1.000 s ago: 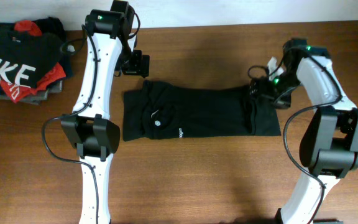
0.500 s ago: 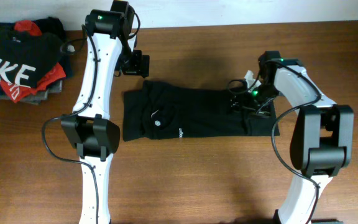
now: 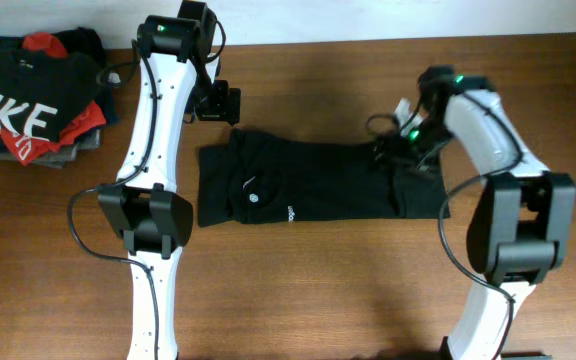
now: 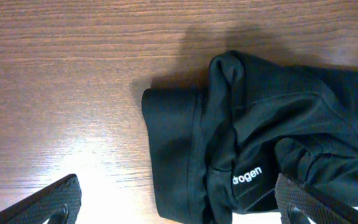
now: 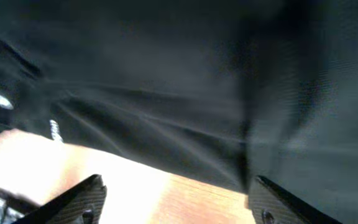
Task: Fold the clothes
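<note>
The black T-shirt (image 3: 318, 180) lies folded into a long band across the middle of the wooden table, its small round white logo (image 3: 255, 197) near the left end. My left gripper (image 3: 219, 103) hovers just beyond the shirt's far left corner, open and empty. In the left wrist view the shirt's collar end (image 4: 247, 137) lies between its spread fingers (image 4: 61, 200). My right gripper (image 3: 398, 150) is low over the shirt's far right part, open. The right wrist view shows black fabric (image 5: 179, 81) close up and bare table between the fingertips (image 5: 82, 198).
A pile of folded clothes sits at the far left corner: a black shirt with white NIKE letters (image 3: 18, 112), a red garment (image 3: 43, 45) and a grey one beneath. The table's back edge (image 3: 318, 42) runs just behind both arms.
My right gripper moved left from the shirt's right end to over the fabric, then rose slightly. The shirt's right end shifted a little. The left arm has not moved.
</note>
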### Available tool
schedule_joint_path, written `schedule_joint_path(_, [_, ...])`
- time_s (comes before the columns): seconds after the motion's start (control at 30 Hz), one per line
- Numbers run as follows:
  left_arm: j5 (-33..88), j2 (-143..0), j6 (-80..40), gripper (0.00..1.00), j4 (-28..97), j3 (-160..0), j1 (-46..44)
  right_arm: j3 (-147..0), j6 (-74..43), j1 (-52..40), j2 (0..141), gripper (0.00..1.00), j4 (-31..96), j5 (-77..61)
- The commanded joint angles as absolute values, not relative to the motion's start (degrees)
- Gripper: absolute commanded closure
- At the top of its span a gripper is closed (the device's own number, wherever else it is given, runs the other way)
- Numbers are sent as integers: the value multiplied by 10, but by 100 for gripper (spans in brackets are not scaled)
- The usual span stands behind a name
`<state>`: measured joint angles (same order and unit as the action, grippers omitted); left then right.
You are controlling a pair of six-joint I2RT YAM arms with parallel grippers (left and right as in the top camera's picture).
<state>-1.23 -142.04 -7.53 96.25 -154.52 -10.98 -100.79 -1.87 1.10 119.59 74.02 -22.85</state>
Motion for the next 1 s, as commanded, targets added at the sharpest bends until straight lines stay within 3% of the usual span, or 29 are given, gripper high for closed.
schedule_joint_path(0.0, [-6, -1421, -76, 1, 963, -1548, -111, -1090, 27, 56, 1157, 9, 775, -182])
schedule_joint_path(0.23, [-6, -1421, -76, 1, 963, -1548, -111, -1105, 93, 172, 1166, 1, 781, -153])
schedule_joint_path(0.47, [-6, -1421, -76, 1, 961, -1548, -111, -1051, 258, 257, 1214, 1, 773, -336])
schedule_joint_path(0.6, [-6, -1421, -76, 1, 963, -1548, -111, -1021, 326, 272, 1242, 1, 758, -393])
schedule_joint_path(0.97, [-7, -1421, -76, 1, 966, -1548, -111, -1011, 328, 270, 1318, 1, 717, -408])
